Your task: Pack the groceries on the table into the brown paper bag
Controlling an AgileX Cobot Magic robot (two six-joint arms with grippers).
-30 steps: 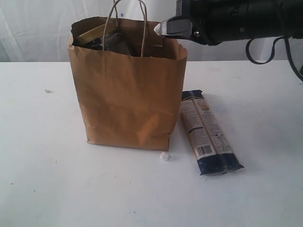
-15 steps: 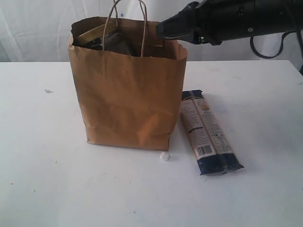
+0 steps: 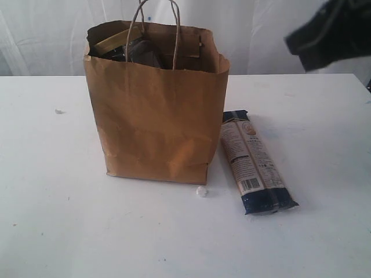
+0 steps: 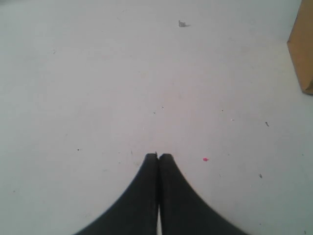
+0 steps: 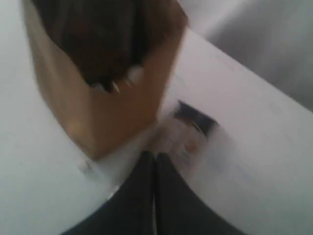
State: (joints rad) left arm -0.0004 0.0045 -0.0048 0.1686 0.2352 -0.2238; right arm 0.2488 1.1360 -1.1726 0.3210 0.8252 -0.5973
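The brown paper bag (image 3: 156, 116) stands upright on the white table (image 3: 58, 220), with dark grocery items showing at its open top. A long dark-blue noodle packet (image 3: 253, 162) lies flat on the table just right of the bag. My right gripper (image 3: 298, 40) is a dark blur high at the right edge, well above the packet; in the right wrist view it (image 5: 155, 155) is shut and empty, looking down on the bag (image 5: 93, 98) and the blurred packet (image 5: 188, 129). My left gripper (image 4: 158, 155) is shut over bare table, a bag corner (image 4: 302, 54) off to one side.
A small white crumb (image 3: 201, 191) lies by the bag's front right corner and another scrap (image 3: 59, 111) at the far left. A white curtain hangs behind the table.
My right arm has pulled back fast from over the bag's top to the upper right edge of the view. The bag and the packet have not moved.
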